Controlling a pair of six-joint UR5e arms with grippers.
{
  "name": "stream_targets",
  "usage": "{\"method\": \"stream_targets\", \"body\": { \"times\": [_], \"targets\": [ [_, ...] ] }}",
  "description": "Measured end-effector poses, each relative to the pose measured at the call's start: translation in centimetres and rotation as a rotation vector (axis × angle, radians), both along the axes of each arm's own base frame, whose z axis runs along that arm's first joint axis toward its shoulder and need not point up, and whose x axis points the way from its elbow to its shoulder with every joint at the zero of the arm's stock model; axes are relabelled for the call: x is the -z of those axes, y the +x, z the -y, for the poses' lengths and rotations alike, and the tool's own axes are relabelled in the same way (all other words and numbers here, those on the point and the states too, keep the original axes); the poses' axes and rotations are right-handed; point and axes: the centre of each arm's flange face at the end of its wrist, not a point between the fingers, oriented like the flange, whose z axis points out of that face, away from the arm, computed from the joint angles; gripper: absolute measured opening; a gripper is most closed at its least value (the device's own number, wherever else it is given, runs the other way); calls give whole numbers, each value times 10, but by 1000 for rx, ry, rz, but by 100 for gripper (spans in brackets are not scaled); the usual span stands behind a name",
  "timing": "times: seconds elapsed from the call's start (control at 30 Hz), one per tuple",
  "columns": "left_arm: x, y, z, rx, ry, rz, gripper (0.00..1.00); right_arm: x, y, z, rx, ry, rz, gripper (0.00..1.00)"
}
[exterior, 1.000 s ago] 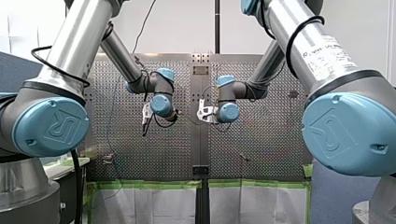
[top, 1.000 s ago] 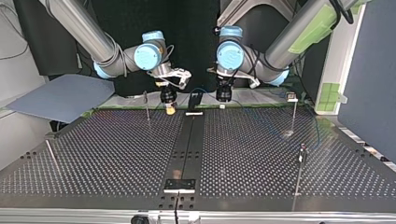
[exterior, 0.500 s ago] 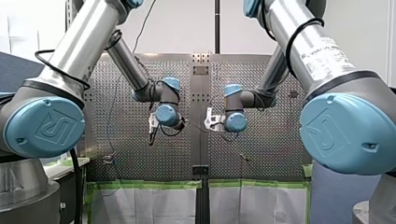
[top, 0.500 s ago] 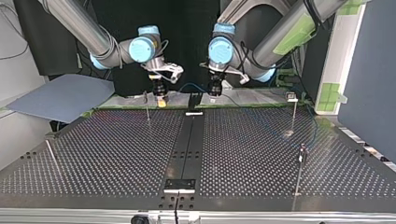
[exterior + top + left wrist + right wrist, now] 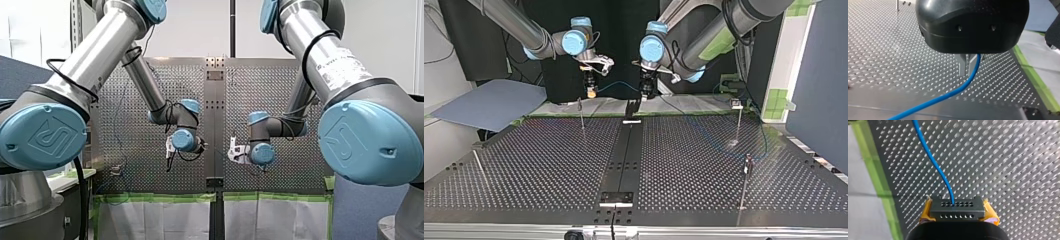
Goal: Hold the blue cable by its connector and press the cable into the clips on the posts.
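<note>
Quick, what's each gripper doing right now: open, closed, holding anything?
My left gripper: closed on the blue cable.
My right gripper: closed on the cable's black connector, with a yellow pad on either side.

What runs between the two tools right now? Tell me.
Only a span of the blue cable, in mid-air from the connector in my right tool to my left tool; the top view shows it.
</note>
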Motion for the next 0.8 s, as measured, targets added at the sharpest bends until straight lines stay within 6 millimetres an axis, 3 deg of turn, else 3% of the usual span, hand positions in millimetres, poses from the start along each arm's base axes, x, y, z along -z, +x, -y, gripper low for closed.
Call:
{"method": "stream_targets", "body": {
  "times": [0.2, 0.47, 0.8],
  "targets": [
    [24, -5, 8, 19, 2, -4, 0, 20, -17, -13, 14, 24, -17, 1],
    [56, -11, 21, 48, 4, -11, 0, 64, -54, -25, 66, 83, -54, 1],
    [90, -17, 44, 79, 28, -25, 0, 102, -90, -15, 95, 125, -85, 1]
  ]
}}
